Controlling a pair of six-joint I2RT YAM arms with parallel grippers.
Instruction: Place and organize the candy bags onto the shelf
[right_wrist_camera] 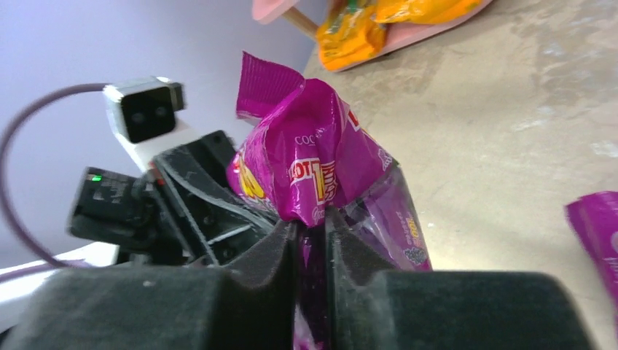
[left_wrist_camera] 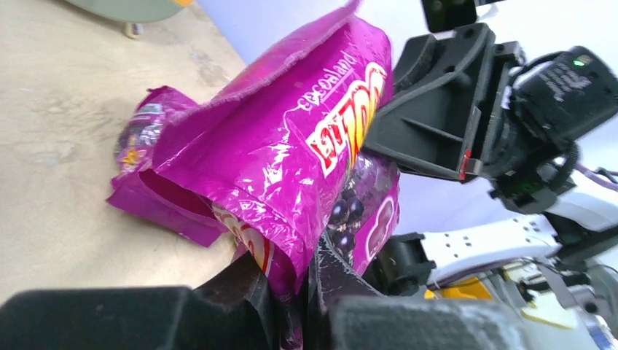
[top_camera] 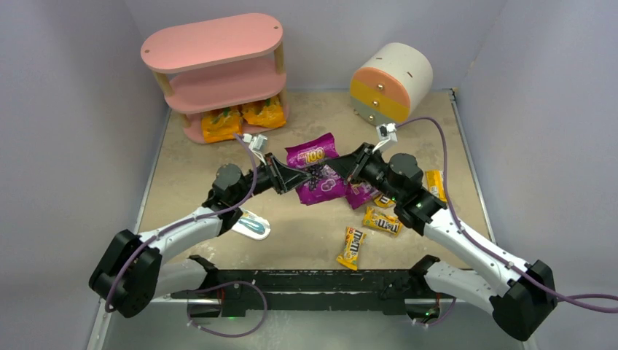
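Both grippers are shut on one large purple candy bag (top_camera: 315, 173), held between them over the table's middle. My left gripper (top_camera: 294, 179) pinches its left edge (left_wrist_camera: 306, 273); my right gripper (top_camera: 347, 173) pinches its right edge (right_wrist_camera: 312, 233). The bag is in the middle of the left wrist view (left_wrist_camera: 291, 138) and right wrist view (right_wrist_camera: 313, 146). A second purple bag (top_camera: 360, 195) lies on the table under my right arm. Two orange-yellow bags (top_camera: 222, 122) (top_camera: 264, 112) lie on the pink shelf's (top_camera: 211, 44) bottom tier. Small yellow M&M's packs (top_camera: 352, 246) (top_camera: 382, 220) (top_camera: 435, 184) lie at the right front.
A round cream drum cabinet (top_camera: 390, 80) with orange-yellow drawers stands at the back right. A flat light-blue and white packet (top_camera: 253, 224) lies beside my left arm. Grey walls close in the table on the left, back and right.
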